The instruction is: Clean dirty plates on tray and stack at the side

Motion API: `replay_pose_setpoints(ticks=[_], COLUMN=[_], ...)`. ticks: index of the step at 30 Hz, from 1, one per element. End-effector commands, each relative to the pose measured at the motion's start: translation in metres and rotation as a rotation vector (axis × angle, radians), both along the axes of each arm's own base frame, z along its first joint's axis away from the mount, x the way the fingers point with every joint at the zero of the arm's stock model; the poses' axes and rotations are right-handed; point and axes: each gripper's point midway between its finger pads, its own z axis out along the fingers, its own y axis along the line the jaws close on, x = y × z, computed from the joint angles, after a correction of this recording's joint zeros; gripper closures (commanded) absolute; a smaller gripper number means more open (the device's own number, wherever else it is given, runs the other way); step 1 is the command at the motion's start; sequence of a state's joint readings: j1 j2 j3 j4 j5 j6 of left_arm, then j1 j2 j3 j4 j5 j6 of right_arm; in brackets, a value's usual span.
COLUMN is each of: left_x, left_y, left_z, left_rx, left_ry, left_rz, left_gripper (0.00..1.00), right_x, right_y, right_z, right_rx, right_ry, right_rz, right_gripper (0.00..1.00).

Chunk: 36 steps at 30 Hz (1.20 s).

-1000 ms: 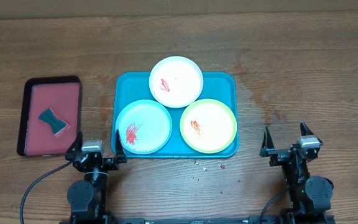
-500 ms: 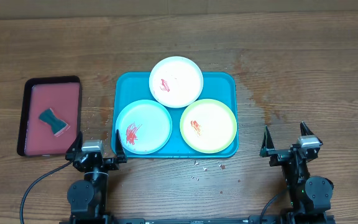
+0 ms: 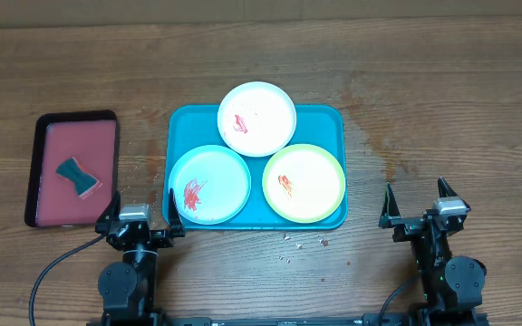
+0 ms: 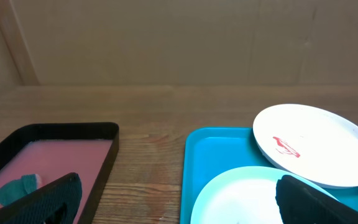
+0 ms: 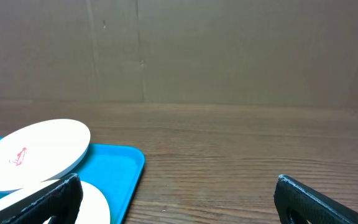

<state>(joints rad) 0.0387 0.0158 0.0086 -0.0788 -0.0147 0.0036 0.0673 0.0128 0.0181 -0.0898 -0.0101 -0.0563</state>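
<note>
Plates: three on tray [image 3: 183,122], mid-desk [image 3: 442,109]; white [image 3: 257,119] far, blue [image 3: 209,184] near-left, green [image 3: 304,184] near-right.
Jaws: left and right both spread, empty, near edge.
Risk: plates crowd together, so wiping one may shove another; white overhangs the far rim and could tip.
Room: open desk right; sponge [image 3: 78,177] left.

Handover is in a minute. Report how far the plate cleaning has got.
Done: nothing visible. The white plate, light-blue plate and yellow-green plate all sit on the tray with red smears; no stack beside it. In hand: nothing; the left gripper and right gripper are open and empty at the near edge. Left: fetch the sponge from the black tray, wipe all three, stack them.
</note>
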Motion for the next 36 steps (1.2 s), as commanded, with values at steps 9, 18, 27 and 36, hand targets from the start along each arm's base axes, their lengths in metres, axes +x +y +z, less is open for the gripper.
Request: replay_pose_setpoints(ticks=[9, 18, 27, 36], left_x=[-0.008, -0.020, -0.030, -0.003], left_y=[-0.064, -0.067, -0.036, -0.052], left_z=[0.027, 0.092, 0.148, 0.154], left_rx=[-0.341, -0.348, -0.304, -0.202], left_ry=[-0.068, -0.326, -0.517, -0.138], left_rz=[-0.362, -0.432, -0.267, -0.299], left_gripper=[0.00, 0.00, 0.00, 0.00], right_x=[0.000, 0.000, 0.000, 0.000], right_y=[-0.001, 0.000, -0.001, -0.001], right_z=[-0.001, -0.001, -0.001, -0.001], right_rx=[-0.004, -0.004, -0.004, -0.004], right_ry=[-0.006, -0.006, -0.006, -0.006], right_rz=[-0.005, -0.004, -0.005, -0.005], right_gripper=[0.00, 0.00, 0.00, 0.00])
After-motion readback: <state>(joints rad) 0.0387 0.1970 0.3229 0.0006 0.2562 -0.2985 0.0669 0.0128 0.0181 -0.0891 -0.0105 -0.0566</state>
